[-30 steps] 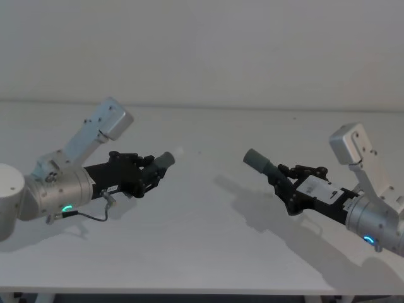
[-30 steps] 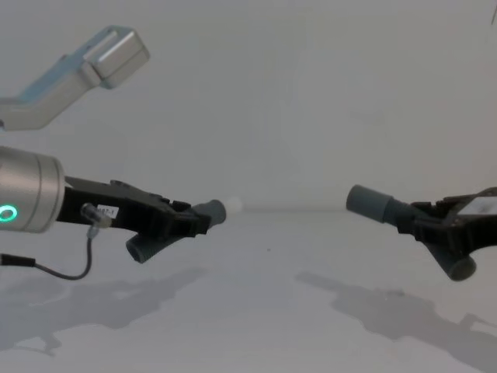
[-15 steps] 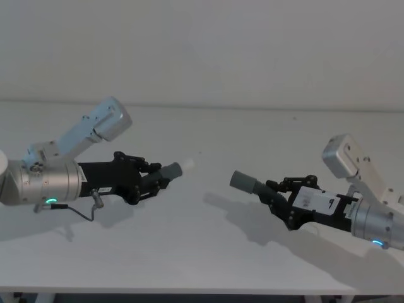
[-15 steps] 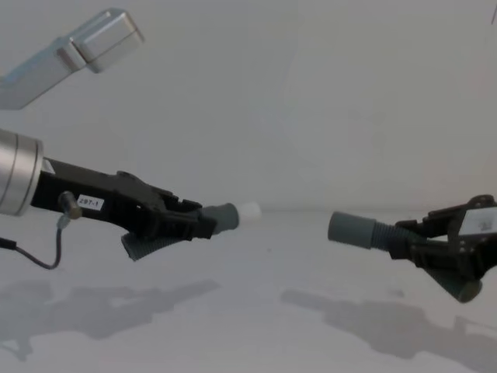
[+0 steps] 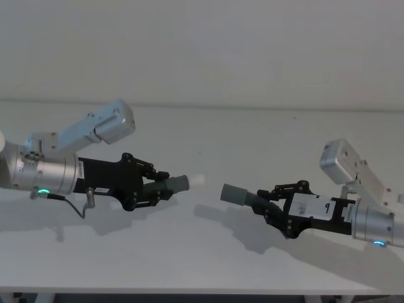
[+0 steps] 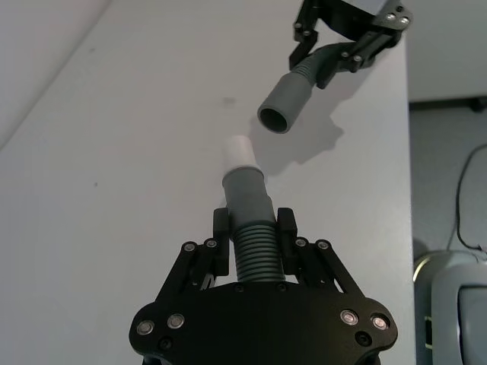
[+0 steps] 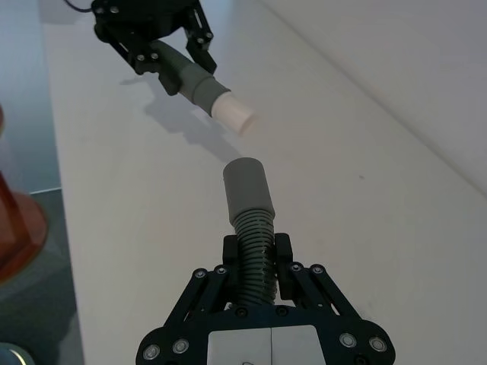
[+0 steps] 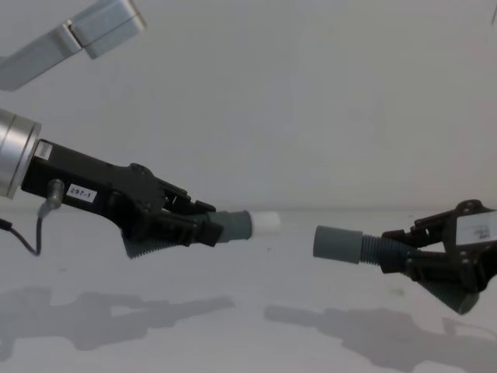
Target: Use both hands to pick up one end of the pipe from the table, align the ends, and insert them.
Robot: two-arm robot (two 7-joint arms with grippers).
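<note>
The black left gripper point(image 5: 153, 187), at 9 o'clock above the white-grey table point(image 5: 252, 132), has its jaws clamped on a dark grey ribbed pipe piece with a white tip point(image 5: 178, 184). At 3 o'clock, the black right gripper point(image 5: 270, 204) has its jaws clamped on the other dark grey ribbed pipe piece point(image 5: 238, 195). The two free ends face each other, near but apart.

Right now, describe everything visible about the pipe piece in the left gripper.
The left pipe piece is dark grey, plastic-looking, with a ribbed flexible middle, a smooth cuff and a narrower white tip. The left gripper is shut on the ribbed part, holding the piece above the table, touching nothing else. It lies roughly level, tip pointing at the open grey cuff of the other pipe piece in the right gripper; a gap separates them.
</note>
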